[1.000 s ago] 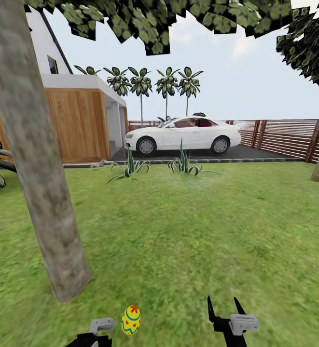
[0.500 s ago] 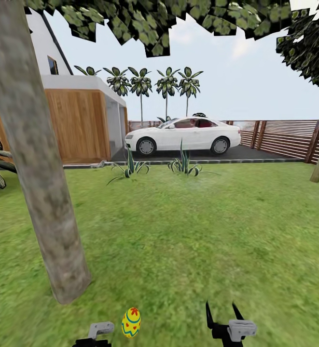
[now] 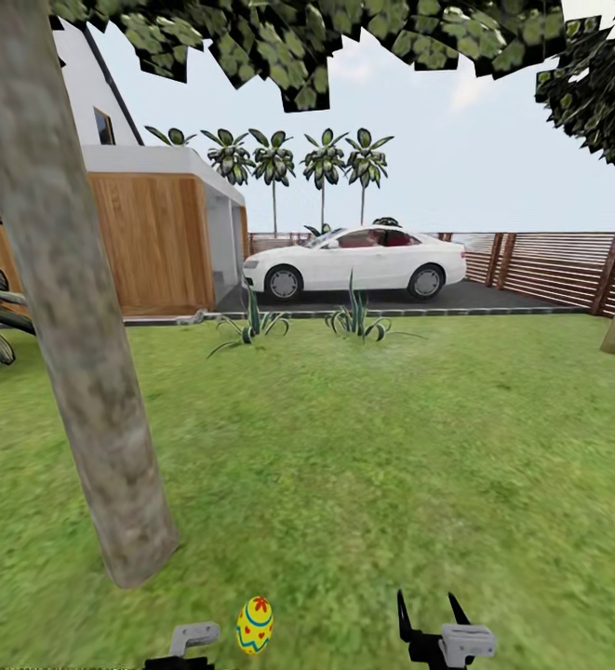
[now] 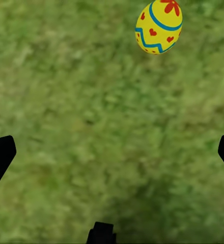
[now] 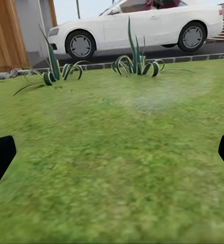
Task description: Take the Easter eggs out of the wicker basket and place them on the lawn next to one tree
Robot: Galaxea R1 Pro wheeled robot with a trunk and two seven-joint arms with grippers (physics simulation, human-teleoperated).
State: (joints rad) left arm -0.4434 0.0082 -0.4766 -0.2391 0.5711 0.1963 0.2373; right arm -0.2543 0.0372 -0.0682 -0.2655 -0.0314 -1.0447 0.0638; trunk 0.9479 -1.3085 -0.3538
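At the near edge of the head view, 1 yellow egg [image 3: 254,625] with a red flower and blue zigzag lies on the lawn [image 3: 372,465], close to the foot of the tree [image 3: 84,372], whose pale leaning trunk rises to the left of it. The left gripper [image 3: 193,638] sits just beside the egg, apart from it; the left wrist view shows its dark fingertips [image 4: 1,157] spread wide over bare grass with nothing between them, and the egg [image 4: 159,26] resting on the grass ahead of them. The right gripper [image 3: 430,609] hangs over the grass further right, its 2 black fingers apart and empty, as the right wrist view's fingertips [image 5: 0,157] also show. Beyond the open grass stand 2 spiky plants [image 3: 354,316] at the lawn's far border. Behind them a white car [image 3: 354,261] is parked on a dark driveway, with a wood-clad building [image 3: 149,242] to the left and a slatted fence [image 3: 549,265] to the right. 4 palm trees [image 3: 298,163] rise in the distance
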